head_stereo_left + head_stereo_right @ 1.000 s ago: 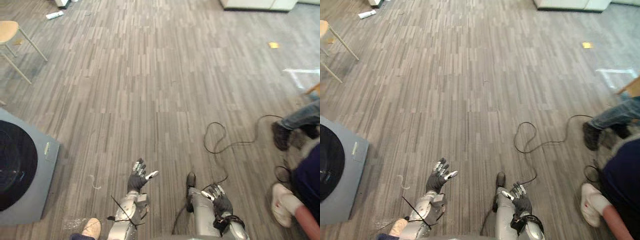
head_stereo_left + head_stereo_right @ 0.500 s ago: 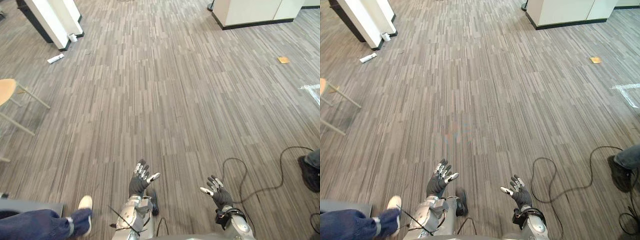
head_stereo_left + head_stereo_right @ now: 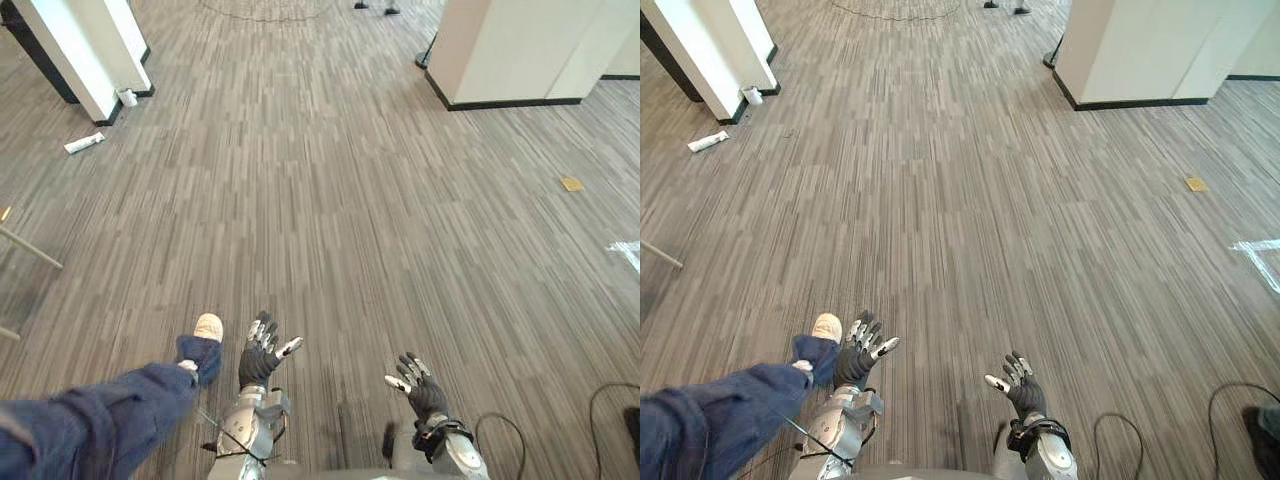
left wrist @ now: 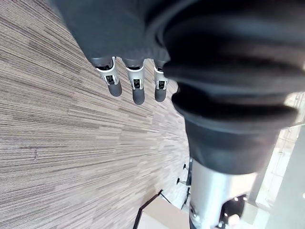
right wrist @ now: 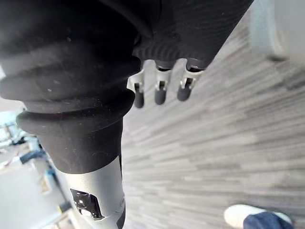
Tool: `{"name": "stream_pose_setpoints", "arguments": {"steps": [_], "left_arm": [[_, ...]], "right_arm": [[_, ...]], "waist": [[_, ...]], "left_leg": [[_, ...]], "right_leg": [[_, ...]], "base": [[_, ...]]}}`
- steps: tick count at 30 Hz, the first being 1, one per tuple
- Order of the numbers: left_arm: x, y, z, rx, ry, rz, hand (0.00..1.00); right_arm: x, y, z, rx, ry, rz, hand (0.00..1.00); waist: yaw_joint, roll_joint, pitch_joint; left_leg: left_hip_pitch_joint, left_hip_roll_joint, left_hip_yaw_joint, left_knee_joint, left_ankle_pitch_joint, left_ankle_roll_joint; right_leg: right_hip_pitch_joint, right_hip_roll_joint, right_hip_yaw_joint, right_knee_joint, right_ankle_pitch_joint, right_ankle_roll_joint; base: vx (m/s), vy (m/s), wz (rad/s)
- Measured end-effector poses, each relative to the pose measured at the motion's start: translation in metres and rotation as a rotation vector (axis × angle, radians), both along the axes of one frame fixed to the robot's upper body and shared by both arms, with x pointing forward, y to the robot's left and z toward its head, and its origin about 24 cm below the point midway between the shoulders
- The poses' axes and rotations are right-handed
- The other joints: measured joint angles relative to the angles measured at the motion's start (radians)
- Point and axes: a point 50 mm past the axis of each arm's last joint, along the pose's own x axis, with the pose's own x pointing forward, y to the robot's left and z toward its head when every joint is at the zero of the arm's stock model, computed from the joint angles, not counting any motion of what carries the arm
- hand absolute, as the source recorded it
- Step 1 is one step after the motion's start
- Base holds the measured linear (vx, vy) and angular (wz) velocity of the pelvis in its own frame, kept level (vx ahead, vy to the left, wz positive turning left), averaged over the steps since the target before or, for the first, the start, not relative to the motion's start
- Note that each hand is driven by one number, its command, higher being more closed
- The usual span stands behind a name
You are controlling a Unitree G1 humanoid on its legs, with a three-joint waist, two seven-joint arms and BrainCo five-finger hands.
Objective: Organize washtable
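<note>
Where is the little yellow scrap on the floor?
The yellow scrap lies on the floor at the right of the eye views, just nearer than the white dark-based pillar, far ahead of the right hand.

A small white oblong tube-like item (image 3: pixel 84 143) lies flat on the grey striped floor (image 3: pixel 330 200), near a white pillar (image 3: pixel 90 50); its kind cannot be told
</note>
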Motion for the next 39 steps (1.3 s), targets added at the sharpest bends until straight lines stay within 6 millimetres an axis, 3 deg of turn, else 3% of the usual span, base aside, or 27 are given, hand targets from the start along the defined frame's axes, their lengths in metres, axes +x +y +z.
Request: {"name": "stream_pose_setpoints", "arguments": {"steps": [1, 2, 3, 4, 5, 6, 7, 8, 9, 11, 14, 15, 17, 18, 19, 21, 23, 25, 26, 27, 30, 32, 34, 36, 37, 38, 39], "left_arm": [[-0.001, 0.0, -0.002, 0.003, 0.008, -0.003, 0.0], [-0.003, -0.007, -0.01, -0.015, 0.053, -0.005, 0.0], [-0.003, -0.009, -0.01, -0.022, 0.052, -0.007, 0.0], [-0.003, -0.012, -0.01, -0.027, 0.054, -0.017, 0.0], [-0.002, -0.015, -0.01, -0.039, 0.052, -0.014, 0.0], [-0.002, -0.015, -0.01, -0.043, 0.056, -0.007, 0.0], [-0.003, -0.014, -0.012, -0.039, 0.06, -0.009, 0.0], [0.0, -0.015, -0.01, -0.058, 0.054, -0.012, 0.0], [-0.001, -0.014, -0.012, -0.073, 0.065, 0.001, 0.0], [-0.006, -0.008, -0.015, -0.07, 0.079, 0.028, 0.0], [-0.013, 0.001, -0.018, -0.065, 0.101, 0.073, 0.0], [-0.021, 0.006, -0.022, -0.062, 0.125, 0.097, 0.0], [-0.028, 0.009, -0.023, -0.062, 0.14, 0.115, 0.0], [-0.03, 0.011, -0.024, -0.061, 0.149, 0.127, 0.0], [-0.031, 0.014, -0.025, -0.056, 0.157, 0.148, 0.0], [-0.027, 0.022, -0.016, -0.059, 0.12, 0.209, 0.0], [-0.03, 0.033, -0.017, -0.045, 0.127, 0.257, 0.0], [-0.045, 0.038, -0.023, -0.028, 0.169, 0.27, 0.0], [-0.046, 0.043, -0.025, -0.003, 0.186, 0.259, 0.0], [-0.048, 0.046, -0.027, 0.011, 0.198, 0.252, 0.0], [-0.043, 0.048, -0.025, 0.025, 0.187, 0.242, 0.0], [-0.033, 0.042, -0.021, 0.017, 0.151, 0.215, 0.0], [-0.018, 0.036, -0.017, 0.013, 0.113, 0.178, 0.0], [0.004, 0.027, -0.011, 0.016, 0.068, 0.136, 0.0], [0.007, 0.027, -0.01, 0.019, 0.059, 0.132, 0.0], [0.007, 0.025, -0.014, 0.031, 0.078, 0.117, 0.0], [0.006, 0.019, -0.018, 0.026, 0.097, 0.102, 0.0]], "right_arm": [[-0.002, -0.001, -0.001, -0.005, 0.008, 0.003, 0.0], [0.006, -0.008, 0.002, -0.032, -0.008, 0.019, 0.0], [0.01, -0.009, 0.004, -0.033, -0.02, 0.012, 0.0], [0.011, -0.011, 0.004, -0.034, -0.023, 0.008, 0.0], [0.01, -0.013, 0.004, -0.042, -0.022, 0.011, 0.0], [0.009, -0.013, 0.003, -0.045, -0.014, 0.026, 0.0], [0.011, -0.011, 0.004, -0.04, -0.021, 0.024, 0.0], [0.013, -0.013, 0.003, -0.029, -0.017, -0.001, 0.0], [0.017, -0.015, 0.005, -0.028, -0.024, -0.019, 0.0], [0.021, -0.015, 0.008, -0.03, -0.041, -0.025, 0.0], [0.029, -0.011, 0.012, -0.019, -0.069, -0.011, 0.0], [0.028, -0.008, 0.012, -0.013, -0.064, -0.003, 0.0], [0.025, -0.007, 0.01, -0.012, -0.057, 0.002, 0.0], [0.022, -0.006, 0.008, -0.008, -0.044, -0.003, 0.0], [0.018, -0.002, 0.005, 0.005, -0.028, 0.0, 0.0], [0.021, 0.007, 0.007, 0.019, -0.04, 0.03, 0.0], [0.026, 0.019, 0.009, 0.043, -0.057, 0.057, 0.0], [0.022, 0.026, 0.006, 0.065, -0.044, 0.055, 0.0], [0.02, 0.029, 0.005, 0.076, -0.032, 0.05, 0.0], [0.019, 0.03, 0.003, 0.08, -0.021, 0.054, 0.0], [0.023, 0.028, 0.004, 0.065, -0.029, 0.061, 0.0], [0.024, 0.022, 0.006, 0.048, -0.043, 0.056, 0.0], [0.027, 0.017, 0.009, 0.037, -0.058, 0.058, 0.0], [0.028, 0.009, 0.009, 0.029, -0.063, 0.035, 0.0], [0.028, 0.009, 0.009, 0.03, -0.062, 0.036, 0.0], [0.025, 0.007, 0.007, 0.021, -0.049, 0.044, 0.0], [0.027, 0.003, 0.008, 0.007, -0.051, 0.05, 0.0]], "waist": [[0.003, -0.01, -0.001], [0.012, 0.049, -0.011], [0.013, 0.062, -0.006], [0.016, 0.091, -0.008], [0.018, 0.098, -0.005], [0.03, 0.098, -0.004], [0.033, 0.105, -0.001], [0.04, 0.132, 0.007], [0.059, 0.136, 0.018], [0.063, 0.116, 0.022], [0.088, 0.101, 0.028], [0.092, 0.096, 0.029], [0.097, 0.093, 0.03], [0.111, 0.079, 0.034], [0.128, 0.033, 0.018], [0.117, 0.008, 0.018], [0.158, -0.01, 0.025], [0.16, -0.061, -0.008], [0.138, -0.103, -0.017], [0.132, -0.11, -0.02], [0.109, -0.044, 0.019], [0.055, 0.028, 0.028], [0.03, 0.054, 0.039], [0.023, 0.046, 0.04], [0.017, 0.03, 0.039], [0.005, 0.033, 0.032], [0.005, 0.066, 0.025]], "left_leg": [[0.034, -0.004, -0.014, -0.004, 0.0, -0.029], [0.061, 0.053, -0.017, 0.027, 0.04, -0.097], [0.056, 0.064, -0.018, 0.055, 0.087, -0.134], [0.039, 0.08, -0.029, 0.126, 0.216, -0.149], [0.012, 0.092, -0.024, 0.212, 0.367, -0.208], [-0.046, 0.113, -0.01, 0.351, 0.65, -0.304], [-0.104, 0.147, 0.005, 0.501, 0.642, -0.269], [-0.236, 0.225, 0.047, 0.857, 0.564, -0.3], [-0.317, 0.277, 0.112, 1.06, 0.445, -0.22], [-0.426, 0.302, 0.199, 1.115, 0.313, -0.115], [-0.611, 0.307, 0.253, 0.914, 0.189, -0.083], [-0.665, 0.3, 0.253, 0.655, 0.185, -0.085], [-0.672, 0.264, 0.243, 0.302, 0.223, -0.127], [-0.672, 0.236, 0.217, 0.147, 0.355, -0.133], [-0.656, 0.183, 0.227, 0.174, 0.405, -0.035], [-0.732, 0.217, 0.229, 0.386, 0.283, 0.003], [-0.767, 0.263, 0.24, 0.614, 0.21, -0.022], [-0.661, 0.154, 0.243, 0.479, 0.063, -0.027], [-0.628, 0.1, 0.25, 0.469, 0.024, -0.007], [-0.604, 0.079, 0.248, 0.459, 0.006, 0.001], [-0.394, 0.064, 0.231, 0.301, -0.015, 0.006], [-0.202, 0.055, 0.212, 0.082, 0.034, -0.022], [-0.135, 0.05, 0.193, 0.026, 0.038, -0.026], [-0.054, 0.028, 0.189, -0.002, 0.021, -0.072], [-0.016, 0.015, 0.189, -0.016, 0.014, -0.093], [0.065, 0.01, 0.173, -0.012, -0.004, -0.131], [0.073, 0.034, 0.175, 0.0, 0.011, -0.156]], "right_leg": [[-0.011, -0.013, -0.018, -0.011, 0.047, -0.04], [-0.009, -0.011, -0.046, 0.077, 0.198, -0.149], [-0.009, -0.013, -0.049, 0.112, 0.212, -0.166], [-0.002, -0.003, -0.042, 0.196, 0.179, -0.185], [0.025, -0.001, -0.044, 0.241, 0.123, -0.185], [0.091, 0.012, -0.033, 0.257, 0.047, -0.17], [0.133, 0.027, -0.027, 0.237, 0.014, -0.167], [0.227, 0.078, -0.035, 0.195, -0.021, -0.178], [0.336, 0.12, -0.015, 0.138, -0.031, -0.18], [0.493, 0.137, 0.012, 0.02, -0.045, -0.165], [0.65, 0.14, 0.074, -0.114, -0.073, -0.126], [0.716, 0.132, 0.074, -0.159, -0.093, -0.093], [0.78, 0.118, 0.075, -0.182, -0.125, -0.043], [0.833, 0.094, 0.078, -0.193, -0.154, -0.008], [0.868, 0.047, 0.075, -0.206, -0.159, 0.012], [0.863, 0.022, 0.073, -0.172, -0.1, 0.051], [0.832, -0.003, 0.122, -0.028, -0.067, 0.014], [0.675, -0.141, 0.15, 0.392, -0.032, -0.036], [0.611, -0.196, 0.18, 0.523, 0.083, -0.03], [0.578, -0.211, 0.206, 0.581, 0.177, -0.018], [0.385, -0.138, 0.165, 0.901, -0.042, -0.104], [0.249, -0.071, -0.003, 0.826, -0.17, -0.123], [0.163, -0.05, -0.085, 0.622, -0.185, -0.125], [0.1, -0.016, -0.203, 0.077, -0.033, -0.118], [0.093, -0.012, -0.233, -0.023, -0.001, -0.128], [0.083, 0.005, -0.224, -0.05, 0.135, -0.265], [0.076, 0.002, -0.223, -0.002, 0.169, -0.27]], "base": [[1.07, -0.211, 0.56], [0.73, -0.137, 0.15], [1.13, -0.254, 0.04], [0.76, -0.209, -0.02], [1.27, -0.368, -0.19], [0.7, -0.213, -0.25], [0.86, -0.179, -0.39], [0.8, -0.053, -0.67], [0.92, -0.053, -0.77], [0.59, 0.002, -0.65], [0.63, 0.133, -0.65], [0.75, 0.264, -0.47], [0.67, 0.296, -0.3], [0.77, 0.376, -0.17], [0.93, 0.439, -0.04], [0.69, 0.337, -0.14], [0.69, 0.45, -0.72], [0.44, 0.424, -0.35], [0.48, 0.314, 0.3], [0.45, 0.187, 0.32], [0.59, 0.172, 0.08], [0.74, 0.209, 0.35], [0.62, 0.088, 0.5], [0.77, -0.017, 0.63], [1.01, -0.075, 0.52], [0.87, -0.061, 0.22], [1.1, -0.109, -0.01]]}}
